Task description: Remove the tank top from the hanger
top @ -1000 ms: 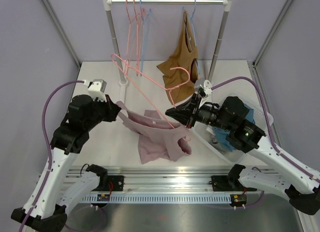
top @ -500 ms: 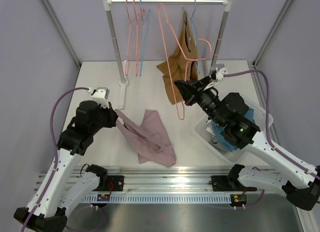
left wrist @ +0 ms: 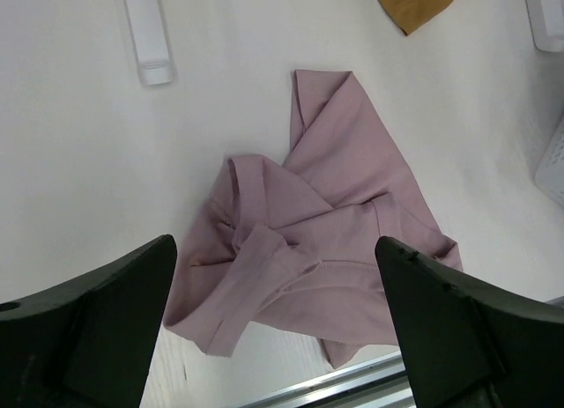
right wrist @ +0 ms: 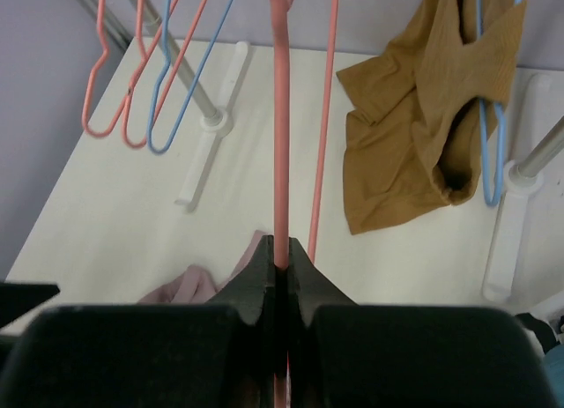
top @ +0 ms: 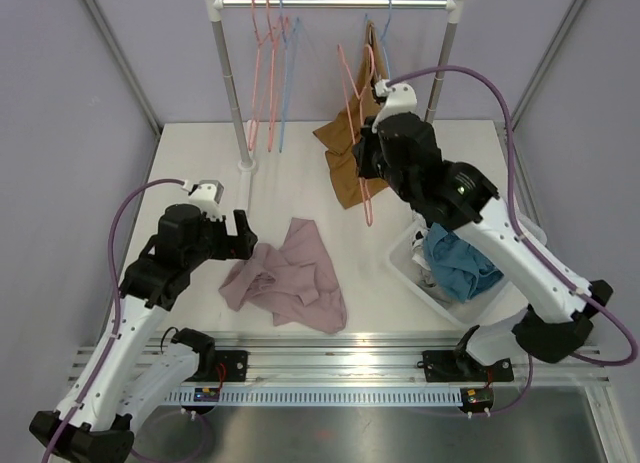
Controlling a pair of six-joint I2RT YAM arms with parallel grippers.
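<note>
Mauve tank top (top: pixel 290 278) is seen crumpled on the bench (top: pixel 200 163), near-left, off the hanger. The left end effector (top: pixel 240 235) is held over it, fingers apart. The right end effector (right wrist: pixel 280 276) is clamped on the pink hanger (right wrist: pixel 280 161). Judged soft, light, limp — best pinched at a strap fold.

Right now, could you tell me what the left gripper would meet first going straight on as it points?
Most likely the pink tank top, crumpled on the table directly ahead of the open left gripper; nothing shows between them, though depth is unclear.
</note>
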